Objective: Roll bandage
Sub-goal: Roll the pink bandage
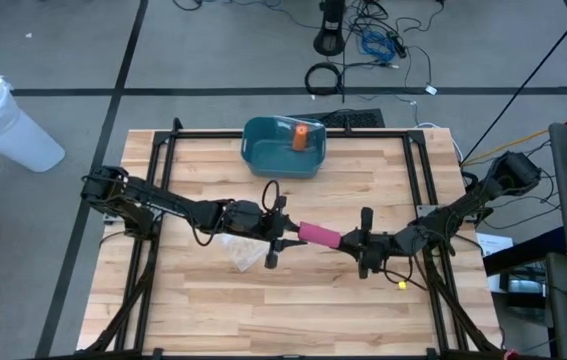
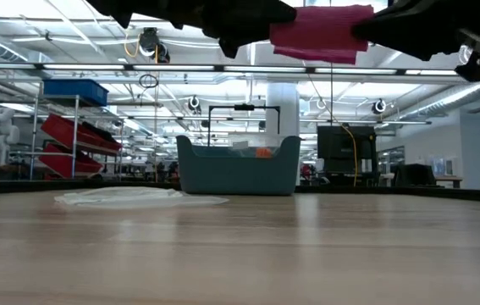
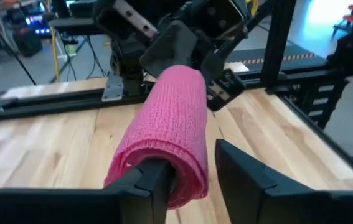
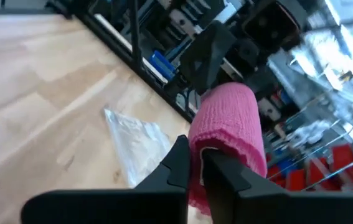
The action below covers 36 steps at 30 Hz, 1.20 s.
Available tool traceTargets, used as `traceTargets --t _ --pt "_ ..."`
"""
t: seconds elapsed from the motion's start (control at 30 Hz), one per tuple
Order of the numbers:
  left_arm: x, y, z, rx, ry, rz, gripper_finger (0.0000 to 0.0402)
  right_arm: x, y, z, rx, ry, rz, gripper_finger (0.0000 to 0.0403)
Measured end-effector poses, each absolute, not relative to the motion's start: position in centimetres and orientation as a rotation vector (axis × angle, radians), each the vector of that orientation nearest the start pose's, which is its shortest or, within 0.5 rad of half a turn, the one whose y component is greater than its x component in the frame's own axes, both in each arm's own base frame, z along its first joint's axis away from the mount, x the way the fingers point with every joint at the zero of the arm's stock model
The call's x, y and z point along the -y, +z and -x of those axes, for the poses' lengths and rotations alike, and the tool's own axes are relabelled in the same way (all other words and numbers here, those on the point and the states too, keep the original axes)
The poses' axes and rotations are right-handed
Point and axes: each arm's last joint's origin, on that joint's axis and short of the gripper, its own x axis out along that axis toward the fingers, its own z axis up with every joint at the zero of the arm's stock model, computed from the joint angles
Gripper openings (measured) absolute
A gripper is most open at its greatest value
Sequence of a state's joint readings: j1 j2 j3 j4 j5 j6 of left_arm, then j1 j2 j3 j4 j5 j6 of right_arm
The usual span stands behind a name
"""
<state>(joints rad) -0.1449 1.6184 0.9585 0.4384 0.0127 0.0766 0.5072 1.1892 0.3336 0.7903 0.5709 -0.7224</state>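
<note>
1. Pink bandage roll [image 1: 319,235]: held in the air above the middle of the table, lying level between both grippers; the low view shows it well clear of the tabletop.
2. Left gripper [image 1: 281,238]: reaches in from the table's left edge and meets 1 end of the roll. In the left wrist view 1 finger [image 3: 148,183] sits inside the roll's hollow core, the other finger stands apart outside the roll, so the jaws are parted rather than pinched on the fabric.
3. Right gripper [image 1: 358,243]: reaches in from the table's right edge to the roll's opposite end. In the right wrist view its 2 fingers [image 4: 179,158] are clamped together on the roll's edge layer.
4. Clear plastic wrapper [image 1: 238,252]: lying flat on the table, just below the left gripper, apart from the roll.
5. Teal bin [image 1: 281,146]: at the middle of the table's far edge, holding an orange item [image 1: 301,136].
6. Wooden table [image 1: 193,300]: light planks, black frame rails along its edges.
</note>
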Motion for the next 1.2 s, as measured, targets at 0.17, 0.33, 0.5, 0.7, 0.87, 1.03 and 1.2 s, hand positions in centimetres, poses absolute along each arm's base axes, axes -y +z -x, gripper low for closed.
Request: traceTargets --t 0.17,0.33,0.5,0.7,0.87,1.03,1.2 --pt "5.8 24.3 -35.2 -0.211 -0.189 -0.175 0.0073 -9.3 19.6 -20.0 -0.08 -0.05 0.504 0.0053" --pt "6.1 24.1 -35.2 -0.227 -0.188 -0.243 0.0028 -9.4 19.3 -19.9 -0.108 -0.054 0.252 0.0079" --pt "6.6 23.6 -35.0 -0.27 -0.214 -0.241 0.0029 -10.7 19.5 -19.3 -0.095 0.092 -0.064 0.0101" --pt "8.1 22.2 -34.8 -0.338 -0.266 -0.292 0.0042 -11.9 20.4 -18.1 -0.143 0.292 -0.484 0.0111" --pt "9.3 18.9 -36.0 -0.373 -0.286 -0.309 0.0044 -11.8 19.4 -18.0 -0.212 0.211 -0.469 0.0109" --pt "10.3 14.9 -37.6 -0.341 -0.279 -0.266 0.0044 -11.6 17.9 -18.2 -0.289 0.091 -0.38 0.0094" --pt "10.4 11.8 -38.3 -0.347 -0.208 -0.275 0.0045 -11.7 16.8 -18.8 -0.264 -0.033 -0.347 0.0074"
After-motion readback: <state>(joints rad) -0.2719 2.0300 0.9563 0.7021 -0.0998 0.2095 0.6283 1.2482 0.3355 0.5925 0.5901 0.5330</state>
